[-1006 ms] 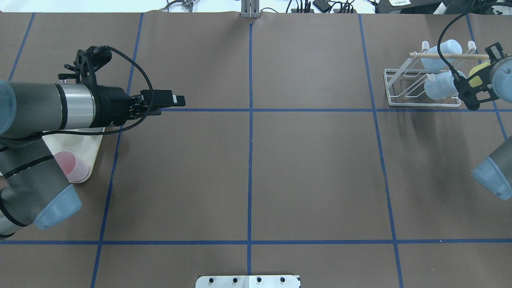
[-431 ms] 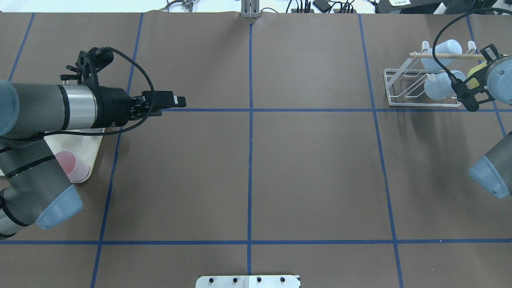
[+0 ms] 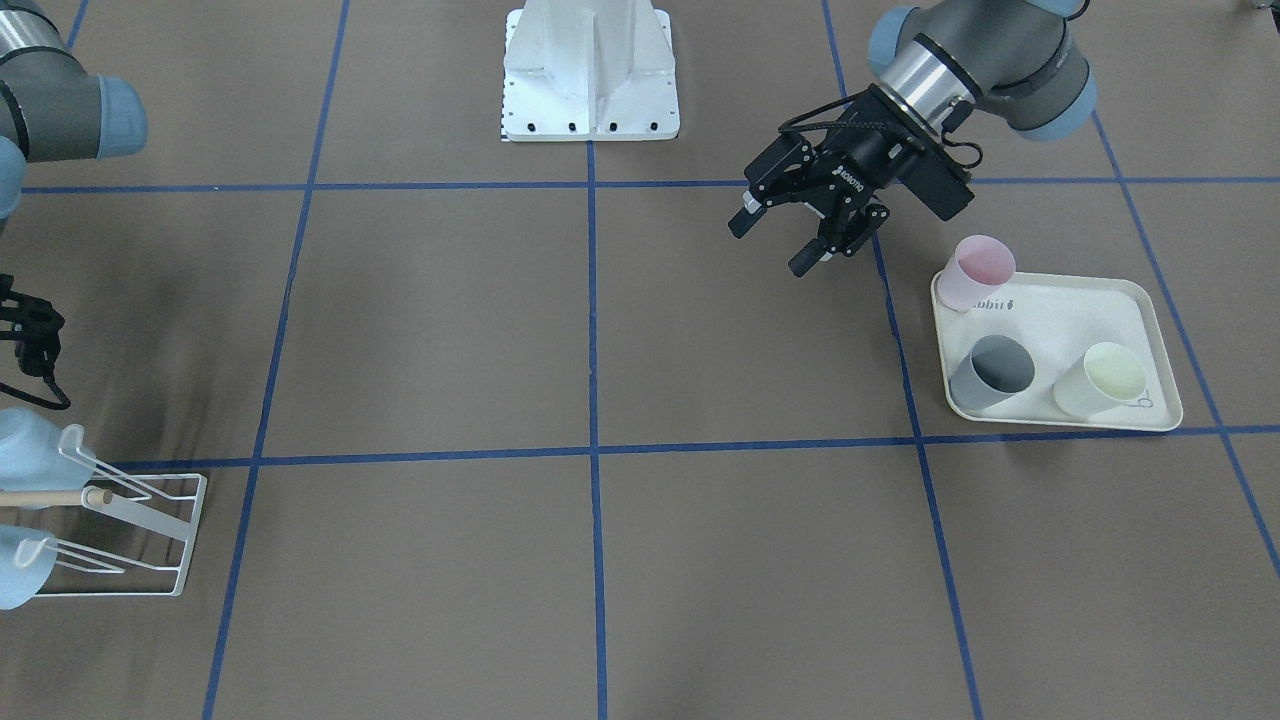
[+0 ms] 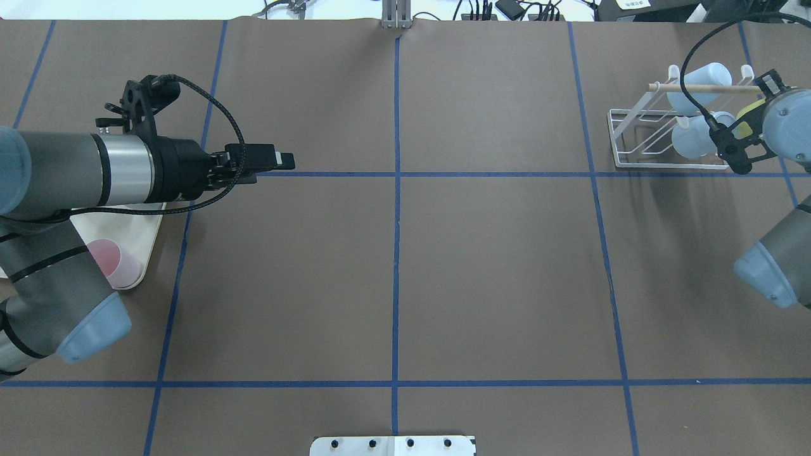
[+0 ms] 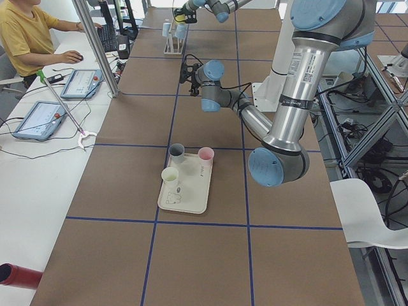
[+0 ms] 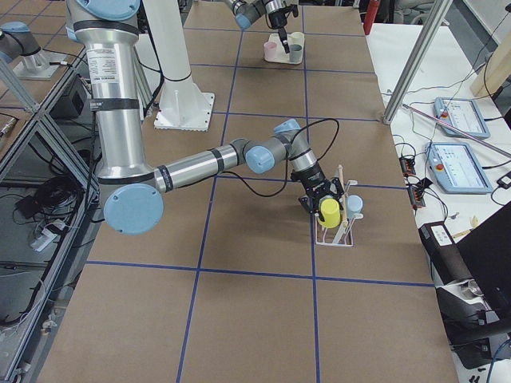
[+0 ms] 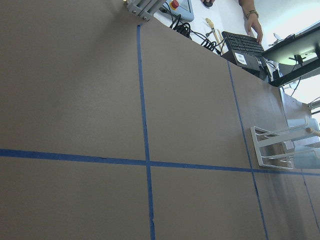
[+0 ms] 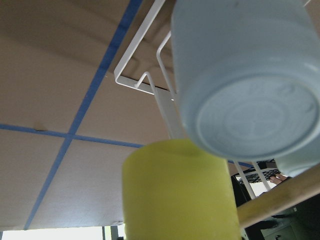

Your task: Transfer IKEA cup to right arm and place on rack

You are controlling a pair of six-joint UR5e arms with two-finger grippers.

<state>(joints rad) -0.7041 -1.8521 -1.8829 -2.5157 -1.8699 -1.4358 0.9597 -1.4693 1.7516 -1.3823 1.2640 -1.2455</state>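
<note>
Overhead exterior view: we are seeing the two arms working well apart on the table point(image 4: 494, 266), the left by the tray and the right at the rack point(image 4: 640, 136) in the far right corner.
Yellow cup: the yellow cup point(image 6: 329, 211) is sitting at the end of the rack nearest the right arm. It is just beside the two blue cups point(image 4: 694, 140) that are hanging on prongs under the wooden rod point(image 4: 709, 88). We are taking it for the cup being placed, held here so that a prong is carrying it.
Right hand: the right hand point(image 6: 322, 199) is hovering right at the yellow cup, touching it or nearly so. We are not managing to tell whether it is pinching the cup or standing free of it. The wrist is hiding the fingers from above, and its own camera is showing cups, wire, the rod and the table.
Left hand: the left hand point(image 3: 770, 247) is hanging spread and empty above the table, near the tray's pink-cup corner. We are judging that it is waiting open so it can close round another cup.
Tray: the tray point(image 3: 1060, 320) is carrying a pink cup point(image 3: 975, 272), a grey cup point(image 3: 992, 372) and a pale green cup point(image 3: 1100, 380), all upright. They are standing apart, which is leaving room for fingers.
Stage: we are judging the placing step close to finished for this cup.
</note>
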